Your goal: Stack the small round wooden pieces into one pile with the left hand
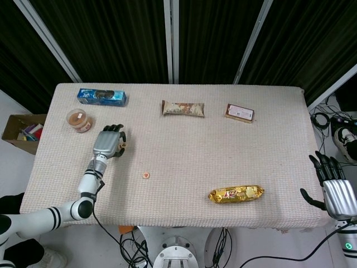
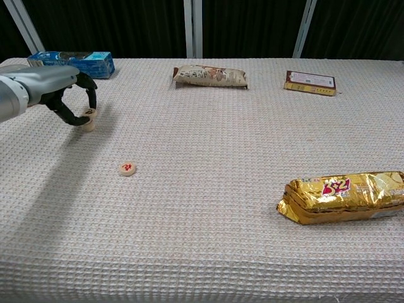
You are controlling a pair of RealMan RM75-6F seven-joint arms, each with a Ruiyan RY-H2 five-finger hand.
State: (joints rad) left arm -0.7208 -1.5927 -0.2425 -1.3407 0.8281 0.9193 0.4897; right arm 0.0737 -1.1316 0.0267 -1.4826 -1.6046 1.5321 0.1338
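Observation:
My left hand (image 2: 66, 98) hovers low over the table's left side and pinches a small round wooden piece (image 2: 88, 113) between thumb and a finger. That piece sits on top of two stacked wooden pieces (image 2: 88, 125), and the three form a short pile. In the head view the left hand (image 1: 108, 144) covers most of the pile (image 1: 122, 147). A fourth wooden piece (image 2: 128, 168) with a red mark lies alone on the cloth, nearer the front (image 1: 146, 175). My right hand (image 1: 334, 192) hangs open beyond the table's right front corner.
A blue box (image 1: 101, 96) and a round jar (image 1: 80, 120) stand at the back left. A snack bar (image 1: 183, 108) and a brown packet (image 1: 240, 113) lie along the back. A gold packet (image 1: 236, 194) lies front right. A cardboard box (image 1: 22, 131) sits on the floor at left.

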